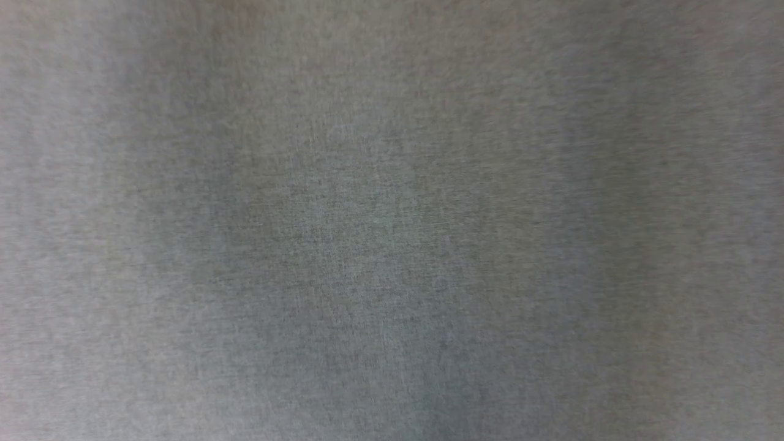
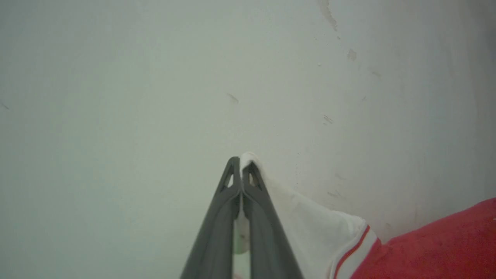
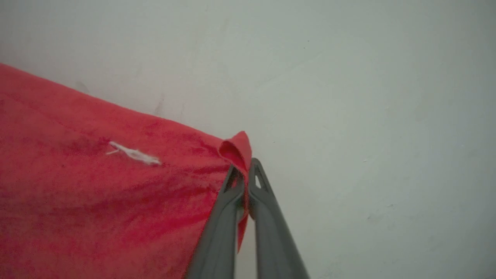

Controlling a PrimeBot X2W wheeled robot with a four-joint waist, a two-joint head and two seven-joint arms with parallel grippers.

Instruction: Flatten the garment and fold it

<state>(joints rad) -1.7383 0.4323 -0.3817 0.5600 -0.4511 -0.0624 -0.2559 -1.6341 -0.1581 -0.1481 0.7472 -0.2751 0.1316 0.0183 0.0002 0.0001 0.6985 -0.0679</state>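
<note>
1. garment [image 2: 445,244]: in the left wrist view its red body sits in the lower right corner of the frame. a white sleeve [image 2: 310,221] runs from there up and left to the frame's centre.
2. left hand [image 2: 241,164]: its two dark fingers are pressed together on the sleeve's tip, which pokes out just past the fingertips. more white cloth shows in the slit between the fingers lower down.
3. trim [image 2: 354,246]: a thin red stripe on white crosses the sleeve near where the white meets the red, to the lower right of the hand.
4. right hand [image 3: 248,166]: in the right wrist view its fingers are clamped on a red edge of the garment. a small curl of red cloth rises just above and left of the fingertips, at the frame's centre.
5. from that grip the red cloth spreads over the left and lower left of the frame in soft folds, with a fleck of white lint [image 3: 133,155] on it, left of the hand.
6. surface [image 3: 368,116]: pale and faintly scuffed, it lies beyond the garment in both wrist views. whether the cloth rests on it cannot be told.
7. head view: a blurred grey weave-like texture [image 1: 392,220]; what it is cannot be told.
</note>
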